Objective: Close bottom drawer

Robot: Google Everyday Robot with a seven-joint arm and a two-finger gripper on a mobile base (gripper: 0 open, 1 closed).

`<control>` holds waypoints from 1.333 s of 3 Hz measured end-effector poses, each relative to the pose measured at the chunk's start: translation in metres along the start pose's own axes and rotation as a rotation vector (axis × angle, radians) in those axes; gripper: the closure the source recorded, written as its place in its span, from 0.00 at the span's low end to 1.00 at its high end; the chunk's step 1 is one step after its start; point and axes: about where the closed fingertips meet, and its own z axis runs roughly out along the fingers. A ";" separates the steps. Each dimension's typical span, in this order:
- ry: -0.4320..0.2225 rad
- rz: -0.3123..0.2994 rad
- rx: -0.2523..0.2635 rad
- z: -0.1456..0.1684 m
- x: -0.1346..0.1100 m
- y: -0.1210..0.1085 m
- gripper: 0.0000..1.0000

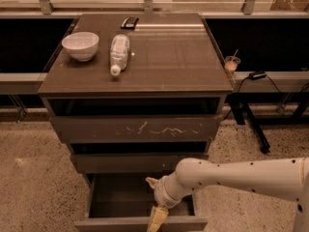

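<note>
The bottom drawer (120, 197) of the dark cabinet stands pulled far out at the bottom of the camera view, its deep dark box showing and its plain front (116, 224) at the frame's lower edge. My gripper (157, 218) hangs over the drawer's front edge, right of its middle, pale fingers pointing down, at or just inside the front panel. The white arm (241, 175) reaches in from the right.
The middle drawer (140, 161) and the scratched top drawer (135, 128) are each pulled out a little. On the cabinet top (169, 57) sit a white bowl (80, 45), a lying plastic bottle (119, 52) and a small dark object (129, 22). A cup (232, 63) stands on the right ledge. Speckled floor lies around.
</note>
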 end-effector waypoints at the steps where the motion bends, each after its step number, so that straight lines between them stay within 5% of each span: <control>1: -0.039 -0.028 0.023 0.017 0.023 -0.009 0.00; 2: -0.124 -0.113 0.013 0.050 0.071 -0.002 0.03; 3: -0.174 -0.145 -0.013 0.065 0.095 0.006 0.26; 4: -0.081 -0.256 -0.017 0.072 0.096 0.015 0.57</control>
